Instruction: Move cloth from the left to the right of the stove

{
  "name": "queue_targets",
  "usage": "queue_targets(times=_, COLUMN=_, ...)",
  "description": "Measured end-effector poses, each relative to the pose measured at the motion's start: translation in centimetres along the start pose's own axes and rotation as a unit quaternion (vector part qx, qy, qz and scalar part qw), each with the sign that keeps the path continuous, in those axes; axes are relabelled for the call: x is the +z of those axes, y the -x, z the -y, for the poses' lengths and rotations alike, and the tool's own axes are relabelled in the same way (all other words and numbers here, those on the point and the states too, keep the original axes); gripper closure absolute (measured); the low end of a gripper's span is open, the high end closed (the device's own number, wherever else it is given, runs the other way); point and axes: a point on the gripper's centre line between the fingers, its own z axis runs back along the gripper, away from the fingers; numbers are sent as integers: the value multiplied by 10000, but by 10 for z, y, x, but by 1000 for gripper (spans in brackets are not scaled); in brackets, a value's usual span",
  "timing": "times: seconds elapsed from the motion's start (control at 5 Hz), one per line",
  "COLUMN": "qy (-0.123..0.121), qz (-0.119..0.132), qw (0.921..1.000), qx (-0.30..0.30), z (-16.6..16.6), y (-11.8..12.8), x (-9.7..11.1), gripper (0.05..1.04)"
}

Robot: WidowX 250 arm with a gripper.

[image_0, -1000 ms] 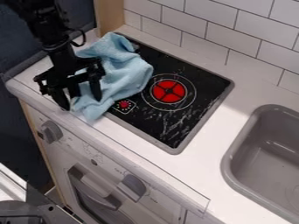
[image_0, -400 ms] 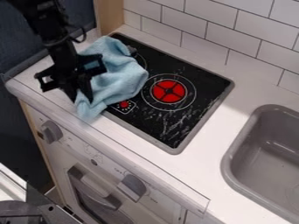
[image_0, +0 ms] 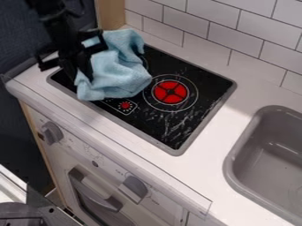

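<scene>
The pincer (image_0: 81, 80), at the left of the camera view, is pinched narrow on the near left part of a light blue cloth (image_0: 121, 73). The cloth lies bunched over the left part of the stove (image_0: 183, 119), to the left of the red burner disc (image_0: 170, 92); whether its underside touches the stove top cannot be told. The disc has a dark cross over it and thin pale rings around it. Nearer the front edge is a small red dot (image_0: 125, 105) ringed with pale marks.

The stove top is black, streaked with whitish smears or glare, and has a grey rim. It is set into a white bench (image_0: 203, 148), with a grey sink (image_0: 231, 170) to the right. A clear strip (image_0: 147, 165) runs along the front edge.

Below, the white front panel (image_0: 80, 143) bears two grey knobs (image_0: 52, 132) and faint print too small to make out, above an oven handle (image_0: 91, 190). White tiles (image_0: 236, 37) with dark joints cover the wall behind, beside a wooden post (image_0: 110, 15). A dark blue surface (image_0: 17, 141) stands at the left.
</scene>
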Motion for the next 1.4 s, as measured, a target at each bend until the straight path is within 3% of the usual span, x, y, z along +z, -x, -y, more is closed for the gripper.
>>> queue_targets(times=0.2, qy=-671, qz=7, qw=9976, qx=-152, z=24, y=1, x=19, gripper=989)
queue_targets(times=0.4, qy=-1211, qz=254, qw=9915, qx=-394, z=50, y=-5, x=44, gripper=989)
queue_targets(times=0.6, qy=-1416, qz=419, qw=9862, qx=-746, z=82, y=1, x=55, gripper=989)
queue_targets(times=0.8, qy=-1475, qz=365, qw=9822, qx=-1100, z=111, y=19, x=47, gripper=989)
queue_targets(times=1.0, qy=-1789, qz=235, qw=9738, qx=-1383, z=136, y=37, x=21, gripper=989)
queue_targets(times=1.2, qy=-1992, qz=-363, qw=9602, qx=-1926, z=158, y=48, x=-36, gripper=989)
queue_targets(times=1.4, qy=-1464, qz=-382, qw=9571, qx=-2471, z=170, y=61, x=-62, gripper=989)
